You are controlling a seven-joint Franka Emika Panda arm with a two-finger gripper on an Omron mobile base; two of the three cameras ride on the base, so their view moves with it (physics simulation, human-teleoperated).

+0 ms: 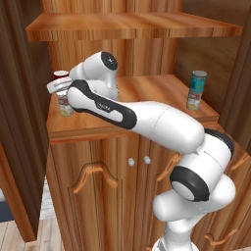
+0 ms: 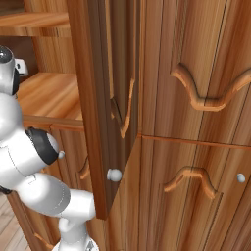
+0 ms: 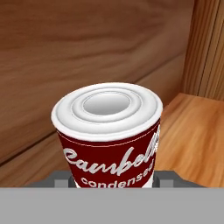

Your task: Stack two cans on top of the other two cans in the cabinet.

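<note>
Here the dark red and white labelled can with a white ringed lid (image 3: 107,140) sits upright between the jaws of the claw (image 1: 60,87), which is closed on its sides. In the left base view that held can shows just above a pale yellowish can (image 1: 65,105) standing on the lower wooden shelf (image 1: 147,100); whether the two touch is hidden by the hand.

Well to the right of the claw, near the shelf's right edge, a teal-blue labelled can (image 1: 199,81) stands atop a red, white and yellow labelled can (image 1: 194,100).

The warm-brown wooden cabinet (image 1: 98,181) closes round the claw: a side wall just to its left, a back panel behind, an upper shelf (image 1: 132,25) overhead. The shelf between the two can stacks lies bare. Below the claw, arched-panel doors carry small round silver knobs (image 1: 131,162). An open door edge (image 2: 93,108) stands at the right.
</note>
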